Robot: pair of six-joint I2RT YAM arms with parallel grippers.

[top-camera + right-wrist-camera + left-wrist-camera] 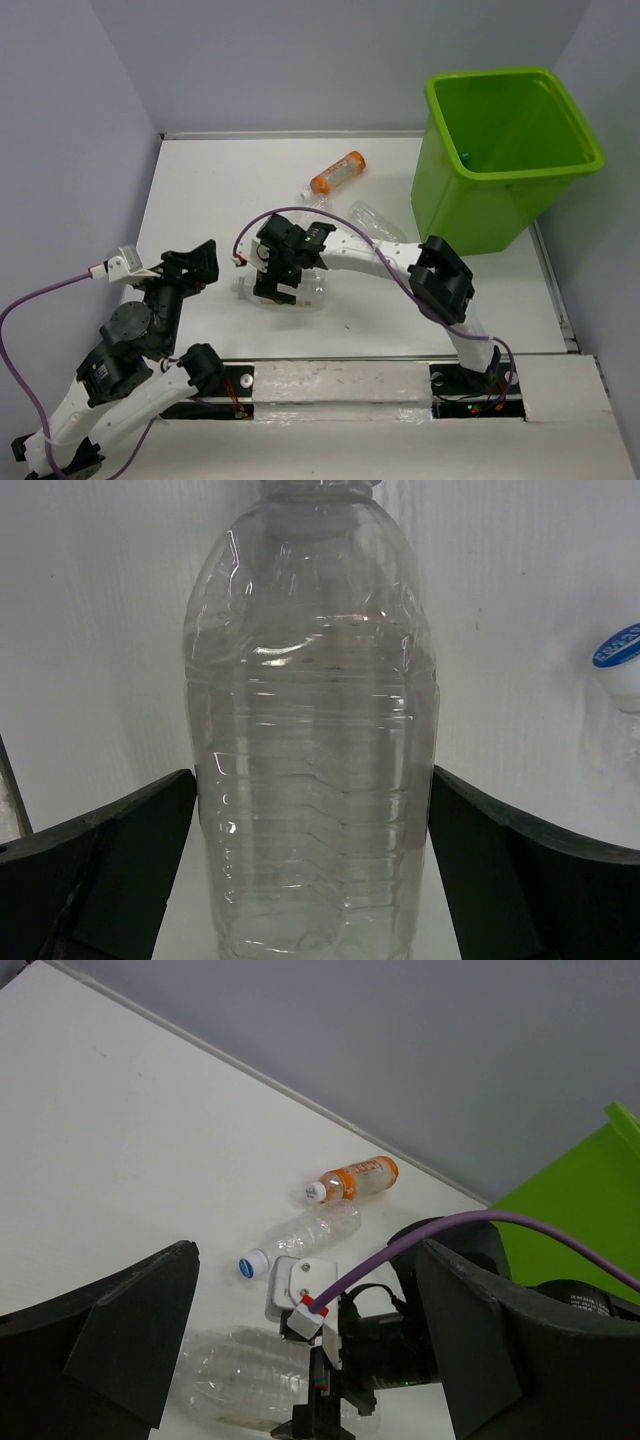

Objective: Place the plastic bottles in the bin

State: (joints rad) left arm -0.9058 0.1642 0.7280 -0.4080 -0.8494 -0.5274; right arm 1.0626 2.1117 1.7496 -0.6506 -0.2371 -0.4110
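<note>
A large clear crinkled bottle (310, 730) lies on the table (200, 190), partly hidden under my right gripper (280, 287) in the top view (318, 292). The right gripper (312, 880) is open, one finger at each side of the bottle's body, which is not squeezed. A second clear bottle (365, 218) with a blue cap (252, 1263) and an orange bottle with a white cap (337, 172) lie further back. The lime-green bin (510, 150) stands at the far right. My left gripper (195, 262) is open and empty, left of the bottles.
A small green item (465, 155) lies inside the bin. Grey walls close the table at the back and left. The right arm (440, 275) stretches across the table's middle. The purple cable (450, 1235) arcs over its wrist.
</note>
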